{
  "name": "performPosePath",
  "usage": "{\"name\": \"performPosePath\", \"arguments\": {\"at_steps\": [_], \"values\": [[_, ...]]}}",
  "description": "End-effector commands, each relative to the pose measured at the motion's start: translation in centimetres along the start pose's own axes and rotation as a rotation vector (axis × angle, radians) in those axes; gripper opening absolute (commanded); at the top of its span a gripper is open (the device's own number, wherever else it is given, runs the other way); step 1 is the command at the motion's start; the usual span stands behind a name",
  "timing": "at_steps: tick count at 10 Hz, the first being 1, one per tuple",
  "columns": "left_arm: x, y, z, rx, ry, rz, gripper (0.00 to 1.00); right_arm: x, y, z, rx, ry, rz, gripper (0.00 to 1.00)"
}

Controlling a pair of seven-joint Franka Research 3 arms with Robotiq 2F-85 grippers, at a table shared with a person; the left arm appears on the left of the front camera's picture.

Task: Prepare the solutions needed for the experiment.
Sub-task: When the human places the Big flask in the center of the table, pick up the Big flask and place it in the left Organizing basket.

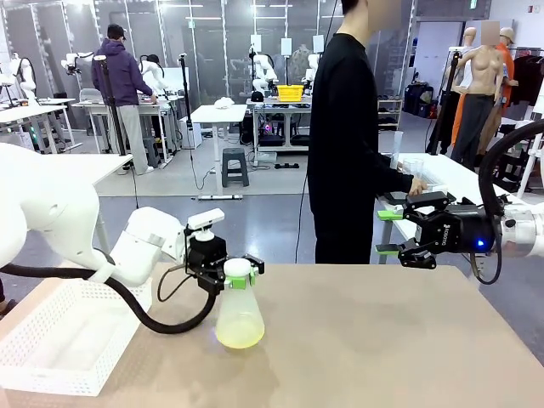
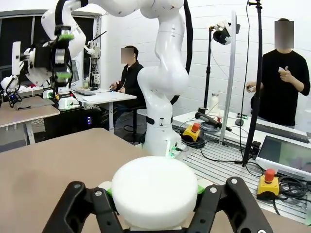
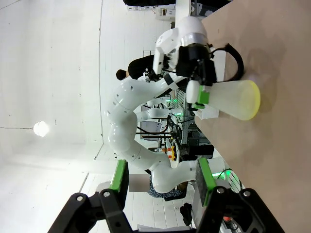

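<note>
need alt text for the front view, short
The left tool is shut on the white-capped neck of a clear flask of yellow-green liquid held just above a brown table. The right tool hangs open.

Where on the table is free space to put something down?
Free: the tabletop right of the flask, below the right gripper. Crowded: the left edge, where the white basket and the left gripper holding the flask sit.

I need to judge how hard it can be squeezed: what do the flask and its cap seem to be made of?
Flask: frosted, translucent, probably plastic; the yellow-green liquid shows hazily through its wall.
Cap: matte white, opaque, likely plastic; smooth and without shine.
The left gripper is shut on the neck, just below the cap.
</note>
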State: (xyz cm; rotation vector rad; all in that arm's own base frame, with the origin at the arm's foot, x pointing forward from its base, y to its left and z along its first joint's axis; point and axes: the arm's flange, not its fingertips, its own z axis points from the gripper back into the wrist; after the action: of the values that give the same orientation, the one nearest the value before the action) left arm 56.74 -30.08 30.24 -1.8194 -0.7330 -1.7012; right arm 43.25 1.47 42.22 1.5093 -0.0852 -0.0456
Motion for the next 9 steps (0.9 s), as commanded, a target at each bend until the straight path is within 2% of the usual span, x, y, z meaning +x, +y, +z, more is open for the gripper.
{"name": "performPosePath", "arguments": {"at_steps": [1, 4, 6, 7, 9], "values": [[4.7, -0.5, -0.2, -0.019, -0.025, 0.041, 0.00, 0.0, 0.1, 0.0, 0.007, 0.002, 0.008, 0.70], [9.8, -2.1, 0.5, -0.045, 0.007, 0.099, 0.00, 0.0, 0.1, 0.0, 0.007, 0.002, 0.008, 0.70], [12.6, -4.5, 2.2, -0.057, -0.012, 0.089, 0.00, 0.0, 0.1, 0.0, 0.007, 0.002, 0.008, 0.70], [13.7, -5.9, 3.4, -0.019, 0.014, 0.077, 0.00, 0.0, 0.1, 0.0, 0.007, 0.002, 0.008, 0.70], [15.2, -10.0, 6.5, 0.072, 0.002, 0.021, 0.00, 0.0, 0.1, 0.0, 0.007, 0.002, 0.008, 0.70]]}}
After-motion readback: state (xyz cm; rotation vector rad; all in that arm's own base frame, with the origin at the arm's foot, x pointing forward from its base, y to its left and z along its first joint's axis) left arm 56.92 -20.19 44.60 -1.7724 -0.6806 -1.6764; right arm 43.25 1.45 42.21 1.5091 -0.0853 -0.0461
